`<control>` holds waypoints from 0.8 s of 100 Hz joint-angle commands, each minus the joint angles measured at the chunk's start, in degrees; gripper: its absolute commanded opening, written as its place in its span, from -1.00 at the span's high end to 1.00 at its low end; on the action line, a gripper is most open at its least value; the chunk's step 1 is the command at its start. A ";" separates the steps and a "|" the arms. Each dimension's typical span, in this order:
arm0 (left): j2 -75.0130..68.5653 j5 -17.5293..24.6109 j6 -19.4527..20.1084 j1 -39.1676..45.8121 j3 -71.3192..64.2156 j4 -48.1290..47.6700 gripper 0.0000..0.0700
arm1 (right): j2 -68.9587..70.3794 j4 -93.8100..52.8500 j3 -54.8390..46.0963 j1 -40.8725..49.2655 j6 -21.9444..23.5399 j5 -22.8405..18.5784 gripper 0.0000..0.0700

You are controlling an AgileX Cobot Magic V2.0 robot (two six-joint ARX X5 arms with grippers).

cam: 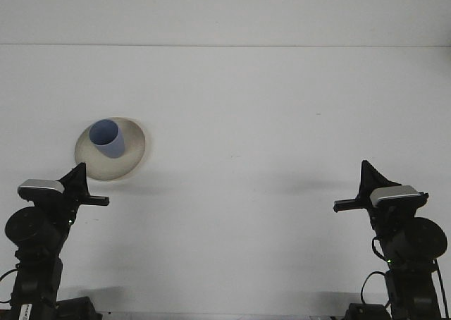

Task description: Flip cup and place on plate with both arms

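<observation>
A light blue cup (108,138) stands upright, mouth up, on the back part of a cream plate (99,168) at the left of the white table. My left gripper (77,177) is held level, well above the table, at the near left, just in front of the plate's near rim and apart from the cup. Far from both, my right gripper (366,177) is at the near right. Each gripper is seen side-on and holds nothing that I can see.
The white table (246,122) runs back to a pale wall. Both arm bases stand at the near edge, one at each bottom corner of the view.
</observation>
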 commanded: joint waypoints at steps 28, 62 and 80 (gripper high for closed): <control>-0.42 0.24 -0.61 0.04 0.76 0.63 0.96 | -0.07 0.70 0.11 0.00 0.09 -0.02 0.99; -0.42 0.24 -0.61 0.04 0.76 0.61 0.96 | -0.07 0.70 0.11 0.00 0.09 -0.02 0.99; -0.72 0.24 -0.59 -0.33 0.76 0.37 0.96 | -0.07 0.70 0.11 0.00 0.09 -0.02 0.99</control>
